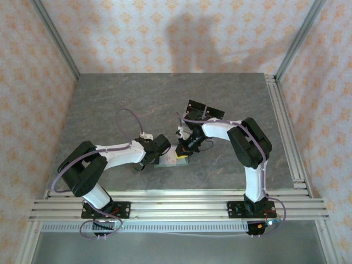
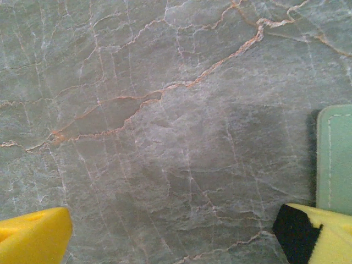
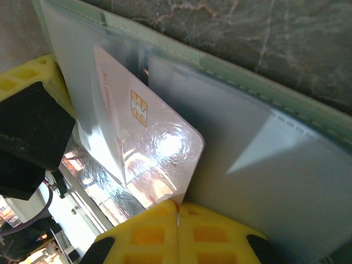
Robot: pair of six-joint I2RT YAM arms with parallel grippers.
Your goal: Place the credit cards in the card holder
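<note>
In the top view, the card holder (image 1: 165, 161) is lying on the grey table (image 1: 110, 110), toward 6 o'clock from its centre. The left gripper (image 1: 159, 149) is hovering at its 9 o'clock and the right gripper (image 1: 180, 155) over its right end.

In the left wrist view, the left gripper (image 2: 176, 239) is holding nothing, its yellow fingertips (image 2: 33, 236) spreading wide over bare table. A green corner of the card holder (image 2: 335, 159) is showing at 3 o'clock.

In the right wrist view, the right gripper (image 3: 179, 228) is pinching a pinkish credit card (image 3: 143, 137) by its corner at 6 o'clock. The card is leaning against the pale inside of the opened card holder (image 3: 264, 165).
</note>
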